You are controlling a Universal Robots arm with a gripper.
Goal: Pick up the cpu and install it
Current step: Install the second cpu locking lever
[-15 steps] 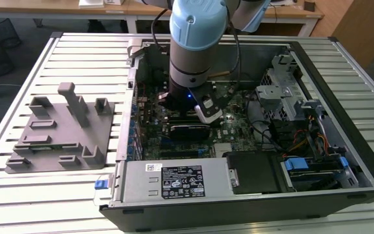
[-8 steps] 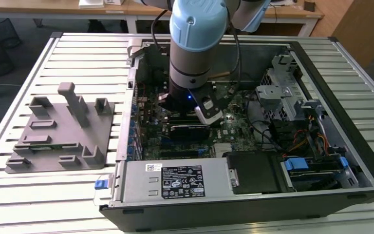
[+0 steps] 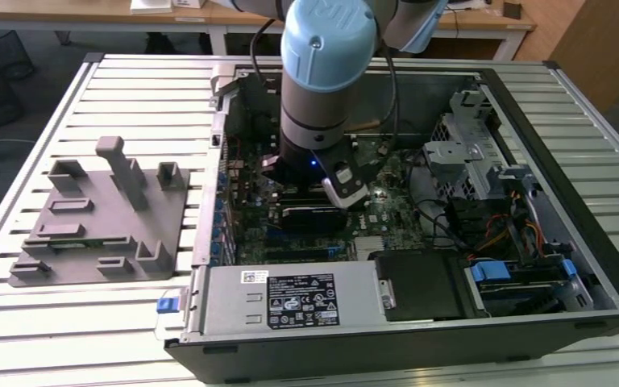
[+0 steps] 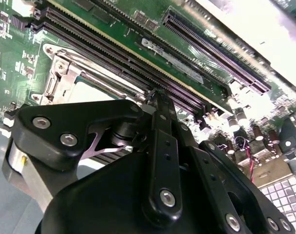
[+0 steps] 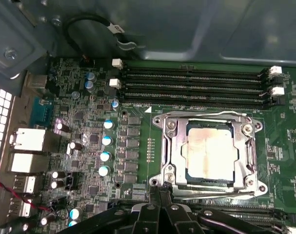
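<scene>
The cpu [image 5: 208, 152] lies flat in the motherboard socket, its silver top showing through the metal socket frame [image 5: 169, 146], which lies down over it. My gripper [image 5: 161, 187] is just at the frame's corner, fingers together with nothing seen between them. In the second wrist view the black gripper [image 4: 157, 97] hangs close over the socket frame [image 4: 57, 78] and hides most of the pale cpu [image 4: 91, 92]. In the exterior view the arm [image 3: 321, 81] reaches straight down into the open computer case [image 3: 567, 121].
Memory slots [image 5: 191, 85] run along one side of the socket, and capacitors [image 5: 105, 146] stand on another. A black cable [image 5: 89, 22] loops by the case wall. A drive cage [image 3: 471, 161] and power supply [image 3: 288, 298] crowd the case. A grey fixture [image 3: 105, 218] sits at the exterior view's left.
</scene>
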